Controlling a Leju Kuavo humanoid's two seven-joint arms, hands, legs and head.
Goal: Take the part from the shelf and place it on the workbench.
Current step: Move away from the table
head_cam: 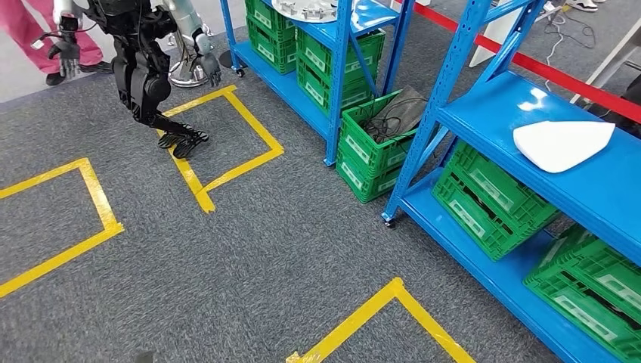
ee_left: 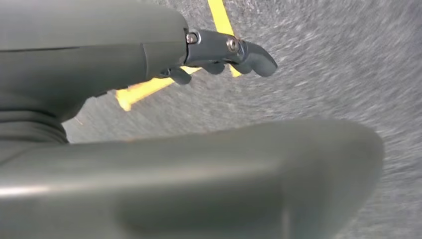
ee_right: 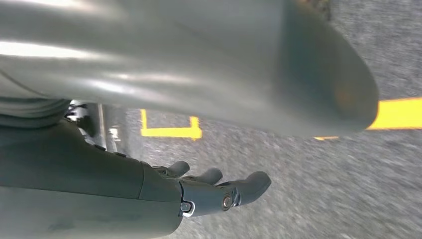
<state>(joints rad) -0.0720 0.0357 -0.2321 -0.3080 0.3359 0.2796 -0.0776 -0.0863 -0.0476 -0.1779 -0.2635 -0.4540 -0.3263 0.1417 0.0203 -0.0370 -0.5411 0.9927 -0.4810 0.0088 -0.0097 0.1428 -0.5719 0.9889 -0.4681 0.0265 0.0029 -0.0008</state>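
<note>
A white, flat, shield-shaped part point(head_cam: 563, 144) lies on the middle board of the near blue shelf point(head_cam: 484, 113) at the right in the head view. My left hand point(ee_left: 149, 55) hangs over grey carpet, its dark fingers point(ee_left: 234, 52) slightly curled and apart from the thick thumb, with nothing in it. My right hand point(ee_right: 149, 189) also hangs above the carpet. Its fingers point(ee_right: 234, 191) are stretched out and it holds nothing. Both hands are well away from the shelf.
Green crates point(head_cam: 491, 200) fill the shelf's lower board, and one with dark cables point(head_cam: 378, 140) stands between the two blue shelves. A second shelf point(head_cam: 332, 45) carries silvery parts point(head_cam: 306, 7). Another humanoid robot point(head_cam: 143, 60) stands far left. Yellow tape point(head_cam: 227, 144) marks squares on the carpet.
</note>
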